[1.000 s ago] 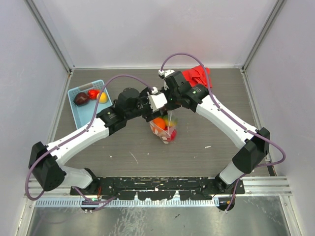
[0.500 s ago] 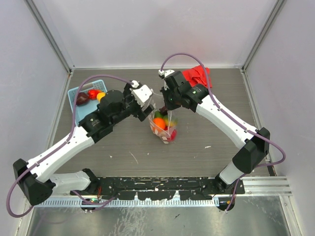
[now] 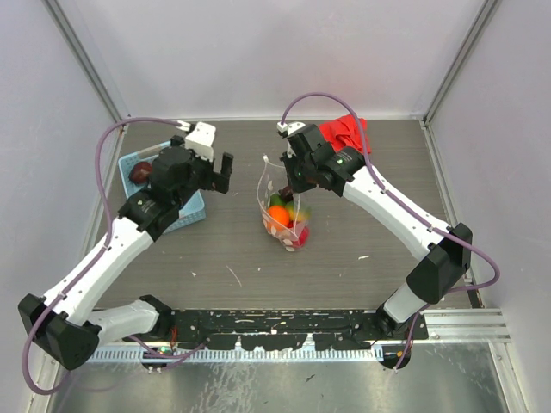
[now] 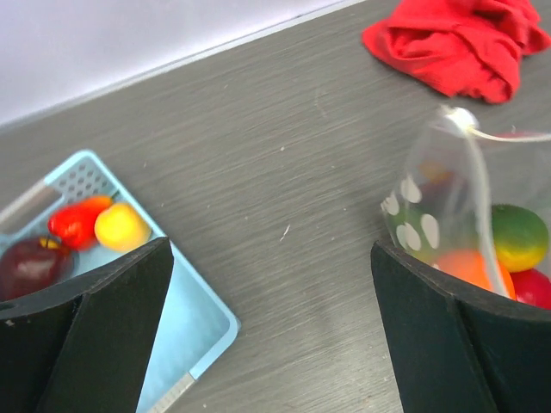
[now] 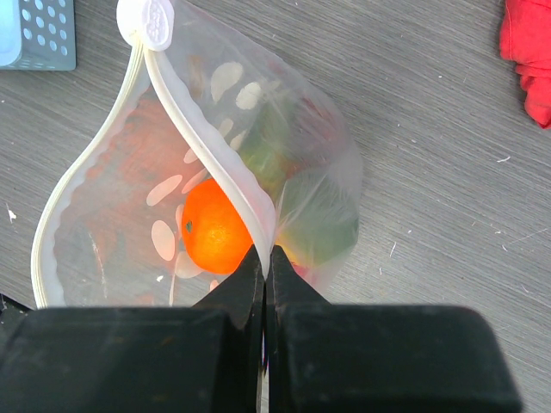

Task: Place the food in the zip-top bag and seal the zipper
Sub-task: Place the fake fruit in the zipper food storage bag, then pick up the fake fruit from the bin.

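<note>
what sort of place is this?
Probably a lab test cell: plain white walls with metal frame posts, left arm and right arm bolted along the table edge, toy fruit in a basket.

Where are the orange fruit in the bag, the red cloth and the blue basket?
orange fruit [image 5: 213, 234], right wrist view, its visible middle.
red cloth [image 4: 456, 47], left wrist view, centre of the heap.
blue basket [image 4: 191, 317], left wrist view, bare floor.
</note>
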`<state>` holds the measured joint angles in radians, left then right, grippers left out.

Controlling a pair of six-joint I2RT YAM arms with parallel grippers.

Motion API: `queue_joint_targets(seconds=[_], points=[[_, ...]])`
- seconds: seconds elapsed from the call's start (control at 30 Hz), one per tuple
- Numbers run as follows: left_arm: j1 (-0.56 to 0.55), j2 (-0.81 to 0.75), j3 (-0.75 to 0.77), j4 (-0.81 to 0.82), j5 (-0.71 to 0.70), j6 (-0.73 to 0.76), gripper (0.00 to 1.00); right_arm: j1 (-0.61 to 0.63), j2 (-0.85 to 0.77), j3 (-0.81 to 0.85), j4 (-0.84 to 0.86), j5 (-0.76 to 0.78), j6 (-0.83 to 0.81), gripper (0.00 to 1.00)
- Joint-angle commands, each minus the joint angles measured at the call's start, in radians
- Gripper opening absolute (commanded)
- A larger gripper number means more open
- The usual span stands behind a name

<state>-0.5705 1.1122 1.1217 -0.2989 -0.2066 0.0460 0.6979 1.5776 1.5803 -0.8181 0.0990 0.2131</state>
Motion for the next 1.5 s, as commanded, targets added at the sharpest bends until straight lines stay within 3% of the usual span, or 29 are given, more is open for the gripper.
queue_joint_targets(seconds=[0.0, 0.4, 0.83, 1.13, 1.47], points=[[0.086, -0.007, 0.036, -0.035, -0.014, -0.167, 0.98, 0.000, -0.005, 0.043, 0.019, -0.001, -0.003, 0.00], [0.343, 0.145, 0.090, -0.130, 0.006, -0.428, 0.98, 0.001, -0.011, 0.035, 0.019, 0.002, -0.007, 0.00], [0.586, 0.478, 0.212, -0.173, 0.079, -0.685, 0.98, 0.001, -0.020, 0.029, 0.020, 0.007, -0.012, 0.00], [0.639, 0.642, 0.274, -0.153, 0.117, -0.829, 0.98, 0.001, -0.016, 0.034, 0.018, 0.005, -0.012, 0.00], [0.653, 0.795, 0.340, -0.096, 0.132, -0.859, 1.00, 0.001, -0.009, 0.032, 0.011, 0.007, -0.012, 0.00]])
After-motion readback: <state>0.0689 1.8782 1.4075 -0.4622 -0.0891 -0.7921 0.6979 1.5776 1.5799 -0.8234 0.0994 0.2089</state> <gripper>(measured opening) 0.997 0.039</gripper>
